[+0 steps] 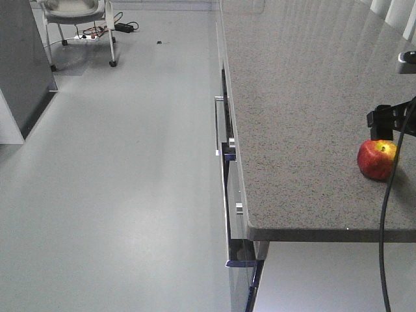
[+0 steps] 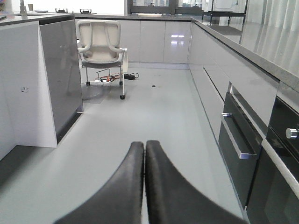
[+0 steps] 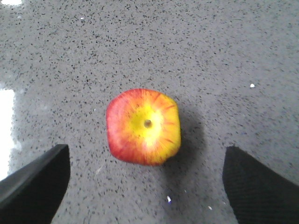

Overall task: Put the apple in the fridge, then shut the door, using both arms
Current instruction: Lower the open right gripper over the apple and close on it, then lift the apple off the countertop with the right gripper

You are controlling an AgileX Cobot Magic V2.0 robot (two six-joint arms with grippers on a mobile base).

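A red apple (image 3: 143, 126) with a yellow patch around its stem sits stem-up on the speckled grey stone counter (image 3: 224, 56). In the front view the apple (image 1: 376, 159) lies near the counter's front right corner. My right gripper (image 3: 145, 148) hovers open above it, one black finger on each side, and touches nothing. My left gripper (image 2: 144, 145) is shut and empty, pointing down the kitchen aisle over the floor. The fridge and its door are out of view.
The counter edge (image 1: 237, 188) runs along the aisle above drawers with metal handles (image 2: 236, 144) and an oven knob (image 2: 292, 133). A white chair (image 2: 100, 46) and floor cables (image 2: 110, 78) stand far back. A dark grey island panel (image 2: 60, 74) flanks the left.
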